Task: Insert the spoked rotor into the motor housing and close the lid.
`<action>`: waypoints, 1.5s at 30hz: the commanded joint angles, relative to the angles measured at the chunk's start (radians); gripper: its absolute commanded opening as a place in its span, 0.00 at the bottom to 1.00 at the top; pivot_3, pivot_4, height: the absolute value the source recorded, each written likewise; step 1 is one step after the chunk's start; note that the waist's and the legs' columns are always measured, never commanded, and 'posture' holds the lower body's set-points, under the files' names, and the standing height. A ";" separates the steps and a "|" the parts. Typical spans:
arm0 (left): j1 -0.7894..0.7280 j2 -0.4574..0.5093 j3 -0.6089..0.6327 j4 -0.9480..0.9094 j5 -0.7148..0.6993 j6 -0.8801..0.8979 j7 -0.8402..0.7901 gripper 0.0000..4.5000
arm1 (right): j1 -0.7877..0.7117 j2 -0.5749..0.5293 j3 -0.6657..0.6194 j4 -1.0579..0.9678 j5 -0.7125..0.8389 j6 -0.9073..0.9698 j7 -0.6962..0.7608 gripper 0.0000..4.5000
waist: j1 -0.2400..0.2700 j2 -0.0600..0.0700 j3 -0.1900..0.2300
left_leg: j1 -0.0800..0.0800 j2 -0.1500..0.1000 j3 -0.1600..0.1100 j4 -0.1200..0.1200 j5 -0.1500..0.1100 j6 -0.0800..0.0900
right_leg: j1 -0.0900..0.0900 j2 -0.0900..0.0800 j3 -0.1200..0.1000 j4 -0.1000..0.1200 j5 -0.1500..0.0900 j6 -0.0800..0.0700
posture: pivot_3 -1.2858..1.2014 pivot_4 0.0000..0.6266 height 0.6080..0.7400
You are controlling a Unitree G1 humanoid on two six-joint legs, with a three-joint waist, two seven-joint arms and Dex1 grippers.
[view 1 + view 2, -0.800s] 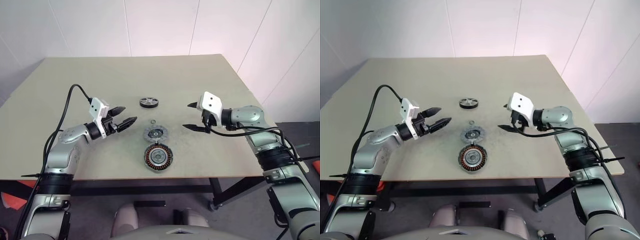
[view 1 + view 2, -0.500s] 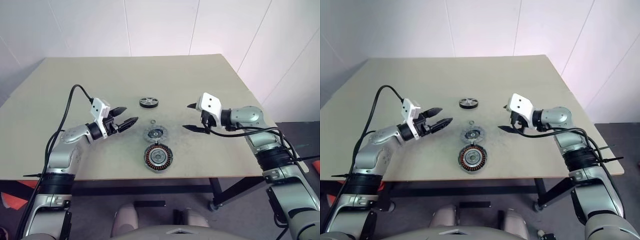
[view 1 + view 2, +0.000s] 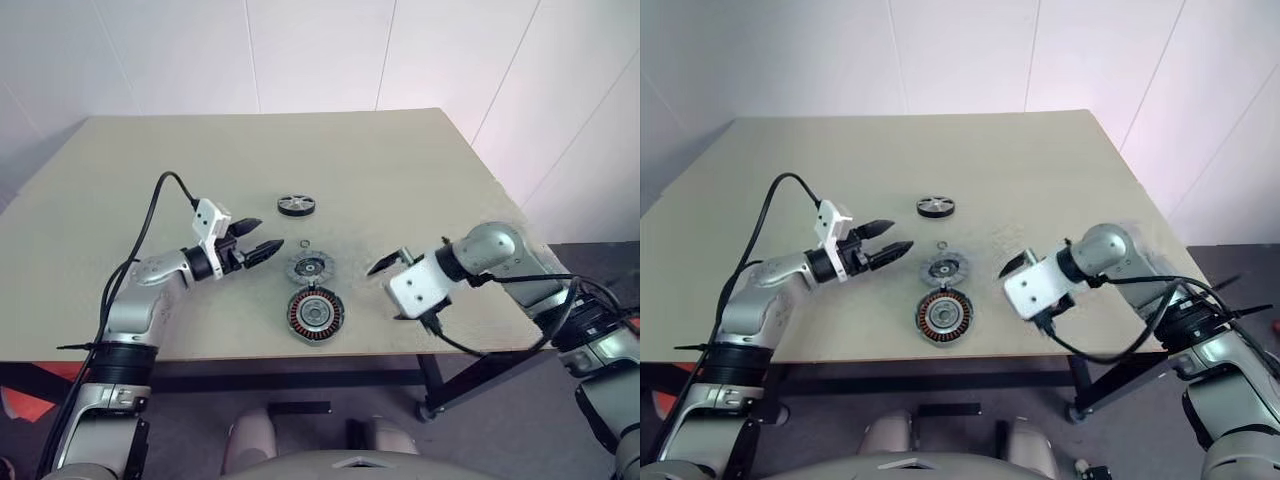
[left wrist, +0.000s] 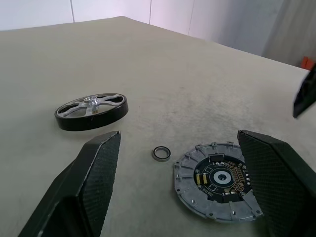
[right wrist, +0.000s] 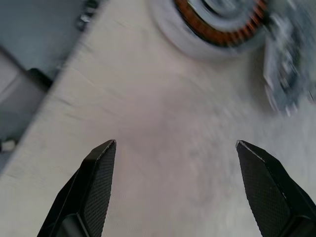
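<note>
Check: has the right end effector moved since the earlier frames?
Yes. The right end effector has dropped nearer the table's front edge, now level with the motor housing and tipped downward.

A broad beige table (image 3: pixel 400 160) with a matte top stretches away beyond both end effectors to plain white panelled walls (image 3: pixel 320 50) split by thin vertical seams. Soft, even light falls with a faint pink tint on the wall. Below the table's near edge lie a dark grey floor (image 3: pixel 480 440) and a black table frame (image 3: pixel 300 379).
</note>
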 commanded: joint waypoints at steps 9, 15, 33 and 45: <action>0.068 0.000 0.024 -0.087 -0.010 -0.010 0.039 0.89 | -0.158 0.129 0.133 0.066 -0.068 -0.189 0.059 0.98 | 0.000 0.000 0.000 | 0.000 0.000 0.000 0.001 0.000 0.000 | -0.001 0.000 0.000 0.002 0.000 0.000 | 0.52 0.00 1.00; 0.108 0.002 0.034 -0.122 -0.015 -0.005 0.062 0.89 | -0.212 0.178 0.168 0.109 -0.083 -0.250 0.066 0.98 | -0.001 -0.001 0.000 | 0.000 0.000 -0.001 0.002 0.000 0.000 | 0.000 0.000 0.000 0.002 0.000 0.000 | 0.52 0.00 1.00; 0.200 0.031 0.070 -0.211 -0.030 0.042 0.094 0.89 | -0.198 0.253 0.241 0.093 -0.116 -0.268 0.044 0.98 | -0.003 -0.001 0.000 | 0.000 0.000 -0.001 0.002 0.000 0.000 | 0.000 0.000 0.000 0.003 0.000 0.000 | 0.52 0.00 1.00; 0.258 0.021 0.071 -0.271 -0.037 0.054 0.129 0.89 | -0.241 0.289 0.260 0.245 -0.163 -0.310 0.010 0.98 | -0.012 -0.006 -0.003 | 0.005 0.000 -0.002 0.002 0.000 0.000 | 0.003 0.000 0.001 0.004 -0.002 0.003 | 0.52 0.00 1.00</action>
